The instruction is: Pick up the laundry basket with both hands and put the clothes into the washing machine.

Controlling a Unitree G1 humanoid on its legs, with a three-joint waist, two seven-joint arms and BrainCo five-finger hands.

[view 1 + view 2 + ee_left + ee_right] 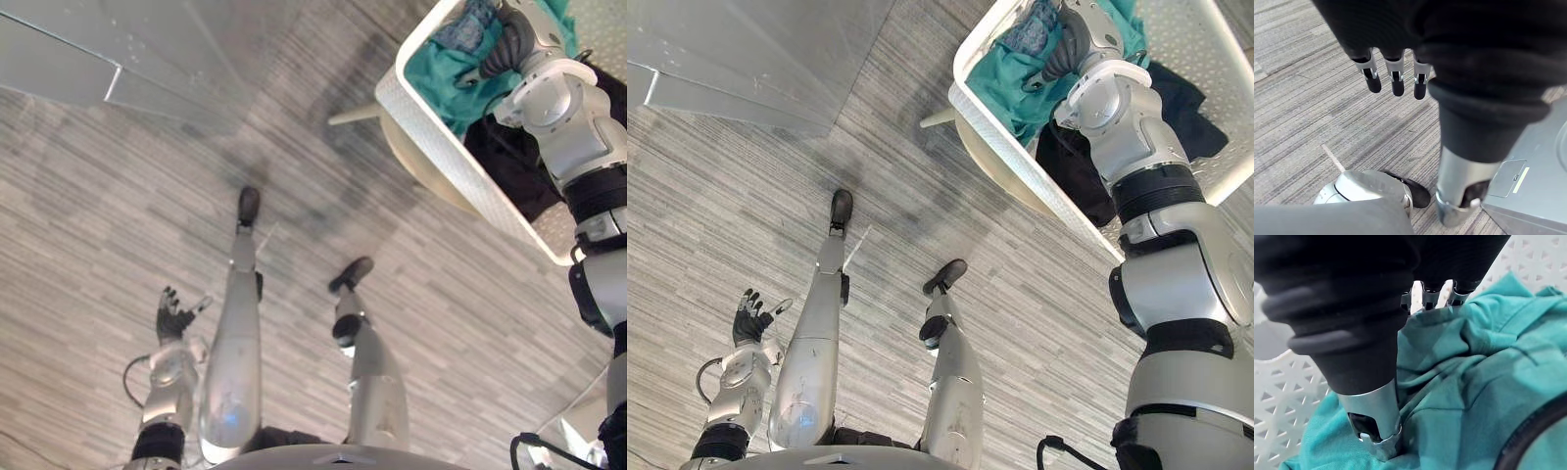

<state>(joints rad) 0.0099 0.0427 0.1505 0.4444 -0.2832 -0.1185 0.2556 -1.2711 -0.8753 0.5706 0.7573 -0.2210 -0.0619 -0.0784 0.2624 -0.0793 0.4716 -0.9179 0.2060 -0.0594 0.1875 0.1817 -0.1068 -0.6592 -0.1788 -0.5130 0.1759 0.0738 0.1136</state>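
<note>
One white perforated plastic laundry basket (446, 142) sits at the upper right, resting on a cream round stool (416, 162) above a grey striped carpet floor (98, 245). Three garments can be counted inside the basket: a teal cloth garment (441, 78) bunched against the near wall, a black garment (509, 166) beside it, and a blue patterned garment (465, 24) at the far end. The robot's right hand (1065, 49) reaches down into the basket and lies on the teal garment, partly sunk into its folds; whether it is clamped on the cloth or merely resting cannot be told. The robot's left hand (174, 315) hangs low at the lower left, well apart from the basket, with its fingers (1396, 73) straight and spread, holding nothing, above the bare carpet. In the left wrist view, the corner of one grey box-shaped appliance with a small flap (1528, 196) stands on the floor near that arm
</note>
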